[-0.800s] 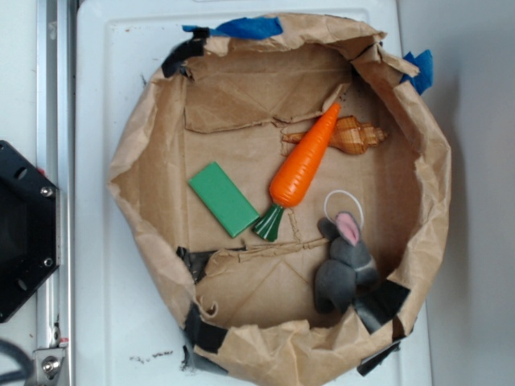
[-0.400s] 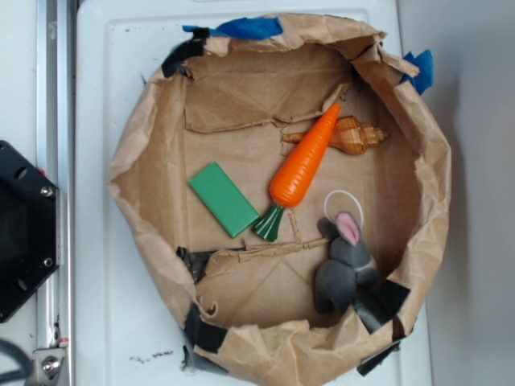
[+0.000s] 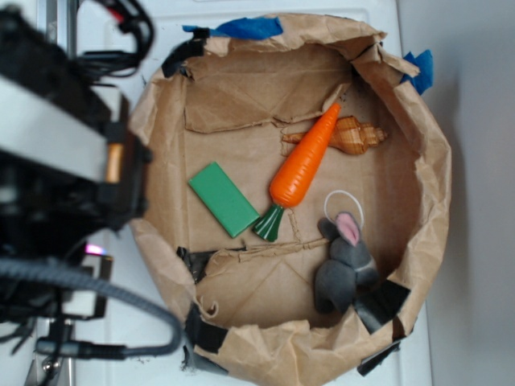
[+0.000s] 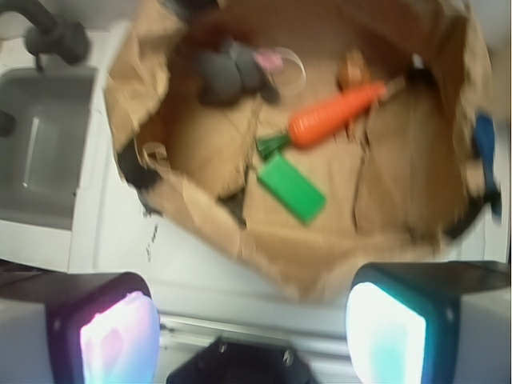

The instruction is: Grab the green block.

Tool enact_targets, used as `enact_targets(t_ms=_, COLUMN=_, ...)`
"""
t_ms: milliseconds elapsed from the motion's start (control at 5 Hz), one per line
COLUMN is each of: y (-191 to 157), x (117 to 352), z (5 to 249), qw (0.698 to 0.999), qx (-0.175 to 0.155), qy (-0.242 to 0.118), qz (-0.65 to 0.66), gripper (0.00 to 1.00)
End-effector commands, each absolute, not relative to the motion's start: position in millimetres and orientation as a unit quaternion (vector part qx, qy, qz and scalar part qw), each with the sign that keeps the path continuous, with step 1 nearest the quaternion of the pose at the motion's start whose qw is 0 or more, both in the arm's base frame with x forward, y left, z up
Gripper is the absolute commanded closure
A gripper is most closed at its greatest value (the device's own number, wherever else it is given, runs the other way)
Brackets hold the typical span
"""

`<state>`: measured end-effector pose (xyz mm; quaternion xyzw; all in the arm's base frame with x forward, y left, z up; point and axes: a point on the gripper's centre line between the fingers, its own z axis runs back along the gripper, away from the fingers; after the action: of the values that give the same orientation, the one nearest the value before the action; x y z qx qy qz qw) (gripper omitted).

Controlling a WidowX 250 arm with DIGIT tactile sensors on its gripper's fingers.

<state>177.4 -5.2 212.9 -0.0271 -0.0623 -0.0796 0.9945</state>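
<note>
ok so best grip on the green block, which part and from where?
Take the green block across its narrow width, near mid-length, coming straight down. It lies flat on the paper basket floor, so only its long side edges offer faces to pinch. The end nearest the carrot's green top looks crowded; stay toward the middle. The gripper looks open and is outside the basket.

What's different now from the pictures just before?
The robot arm has swung into the overhead view from the left, covering the black base there. Its gripper is open and outside the paper bowl, holding nothing. The green block, carrot, shell and toy mouse stayed put.
</note>
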Motion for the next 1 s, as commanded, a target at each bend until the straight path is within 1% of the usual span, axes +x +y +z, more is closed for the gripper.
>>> enact_targets(t_ms=0, y=11.7, x=218.6, z=196.8, qw=0.982, qx=-0.043, qy=-0.101, qz=-0.152, gripper=0.00)
enact_targets(t_ms=200, y=17.7, x=230.5, z=170.2, qw=0.982, qx=-0.035, qy=-0.088, qz=-0.164, gripper=0.00)
enact_targets(t_ms=400, y=24.6, x=240.7, z=138.2, qw=0.980, qx=-0.033, qy=-0.076, qz=-0.183, gripper=0.00)
enact_targets(t_ms=600, y=21.4, x=237.3, z=114.7, qw=0.976, qx=-0.023, qy=-0.065, qz=-0.207, gripper=0.00)
enact_targets(t_ms=800, y=14.2, x=225.0, z=102.7, qw=0.970, qx=-0.022, qy=-0.068, qz=-0.234, gripper=0.00)
